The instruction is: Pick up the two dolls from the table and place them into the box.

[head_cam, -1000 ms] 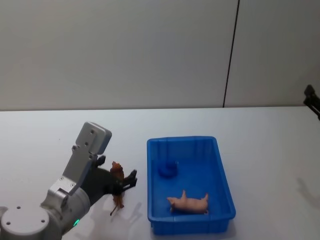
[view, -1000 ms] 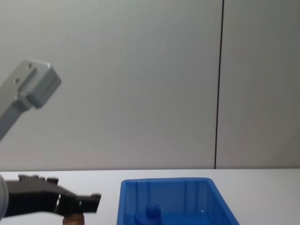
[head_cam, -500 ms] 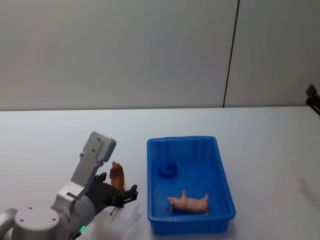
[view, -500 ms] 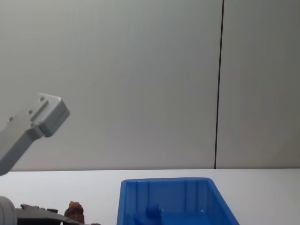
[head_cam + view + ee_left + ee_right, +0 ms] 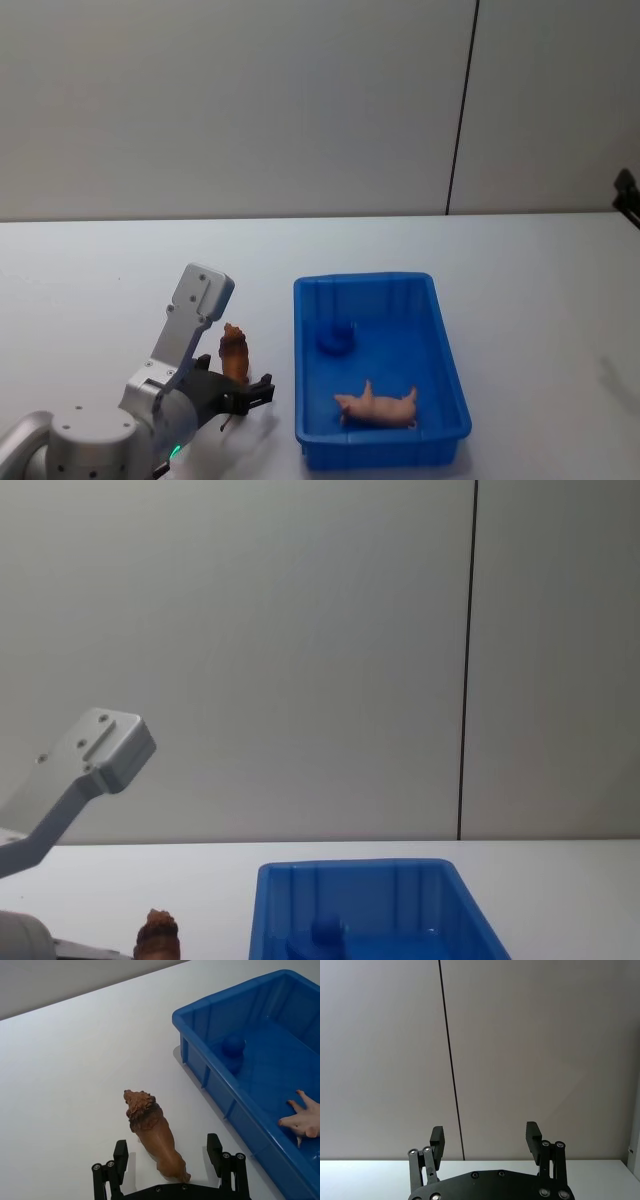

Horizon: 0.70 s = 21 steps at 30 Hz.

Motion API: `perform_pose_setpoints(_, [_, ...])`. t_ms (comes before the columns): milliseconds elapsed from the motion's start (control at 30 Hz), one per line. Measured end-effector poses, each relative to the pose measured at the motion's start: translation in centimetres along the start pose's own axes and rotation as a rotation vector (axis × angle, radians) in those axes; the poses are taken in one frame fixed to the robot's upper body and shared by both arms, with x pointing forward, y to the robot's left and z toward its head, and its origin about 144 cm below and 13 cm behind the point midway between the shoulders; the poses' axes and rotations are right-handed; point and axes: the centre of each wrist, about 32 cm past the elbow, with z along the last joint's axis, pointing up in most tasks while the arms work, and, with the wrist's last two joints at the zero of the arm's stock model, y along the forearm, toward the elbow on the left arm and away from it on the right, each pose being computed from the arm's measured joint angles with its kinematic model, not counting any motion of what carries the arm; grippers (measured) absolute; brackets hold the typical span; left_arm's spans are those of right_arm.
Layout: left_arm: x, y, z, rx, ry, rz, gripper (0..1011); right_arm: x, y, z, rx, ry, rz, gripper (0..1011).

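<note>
The reddish-brown doll (image 5: 155, 1135) stands on the white table (image 5: 65, 1070) just left of the blue box (image 5: 200, 1057). My left gripper (image 5: 170, 1160) is open, its two fingers on either side of the doll's hind end without closing on it. In the head view the brown doll (image 5: 235, 355) sits beside the box (image 5: 440, 330) with the left gripper (image 5: 245, 395) low at its near side. The pale pink doll (image 5: 378, 406) lies on its side inside the box, near the front wall. My right gripper (image 5: 485, 1147) is open, parked up at the far right, facing the wall.
A small blue round lump (image 5: 336, 339) sits on the box floor toward the back left. The grey wall with a dark vertical seam (image 5: 460, 110) stands behind the table. Bare tabletop stretches left and behind the box.
My left gripper has sunk lower and drawn slightly back, so its fingers now flank the brown doll's rear. The doll, box and pink doll have not moved.
</note>
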Motion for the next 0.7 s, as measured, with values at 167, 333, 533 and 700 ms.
perform_pose_setpoints(167, [-0.1, -0.5, 0.2, 0.016, 0.013, 0.012, 1001, 0.0, 0.0, 0.0, 0.0, 0.0, -0.001, 1001])
perform_pose_setpoints(333, [-0.1, -0.7, 0.2, 0.025, 0.02, 0.018, 962, 0.0, 0.0, 0.0, 0.0, 0.0, -0.001, 1001])
perform_pose_setpoints(533, [-0.1, -1.0, 0.3, 0.033, 0.026, 0.024, 794, 0.0, 0.0, 0.0, 0.0, 0.0, -0.001, 1001])
perform_pose_setpoints(700, [-0.2, -1.1, 0.4, 0.036, 0.029, 0.027, 644, 0.0, 0.0, 0.0, -0.001, 0.0, -0.001, 1001])
